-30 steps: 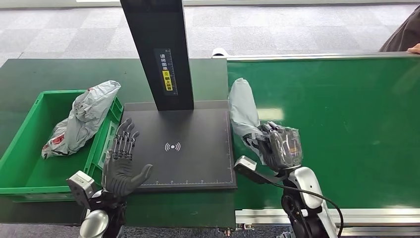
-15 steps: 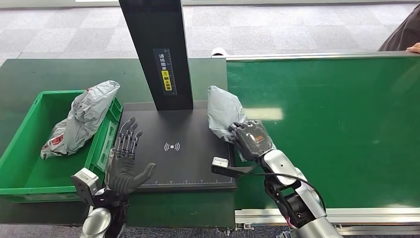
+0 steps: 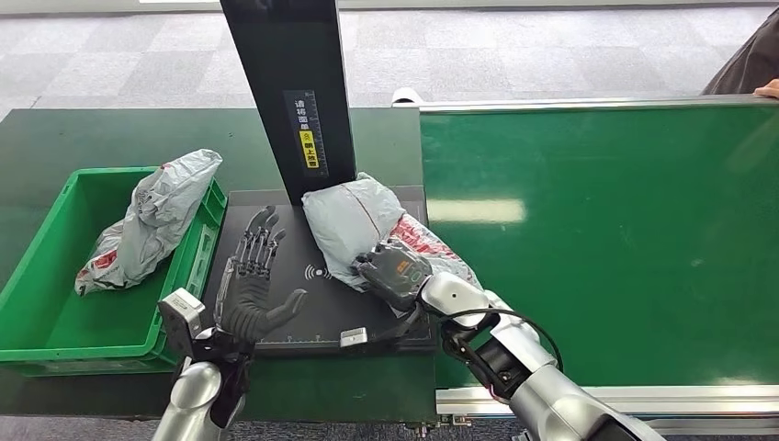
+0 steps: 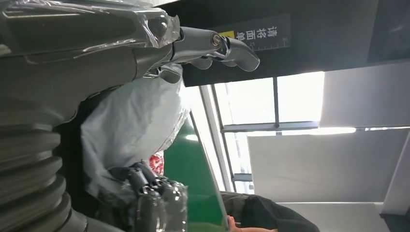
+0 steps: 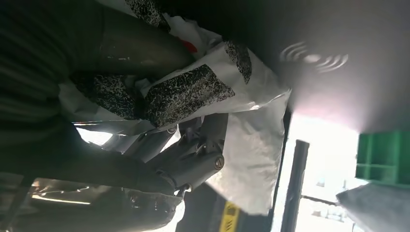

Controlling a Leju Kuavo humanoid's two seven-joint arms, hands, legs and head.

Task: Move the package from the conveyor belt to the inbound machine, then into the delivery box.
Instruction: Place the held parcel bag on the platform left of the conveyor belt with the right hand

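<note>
Green conveyor belt [image 3: 597, 239] no longer carries the package [image 3: 354, 220]; it now lies on the inbound machine [image 3: 303, 312]. Right hand [image 3: 395, 274] still grips it, while left hand [image 3: 250, 289] hovers with fingers spread, holding nothing.

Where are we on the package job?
Off the belt: the right hand holds the grey package over the black scanner pad, beside its post. Whether it rests on the pad is unclear. The left hand hovers open nearby. Left to do: scan, then move it into the green box, which already holds another package.
</note>
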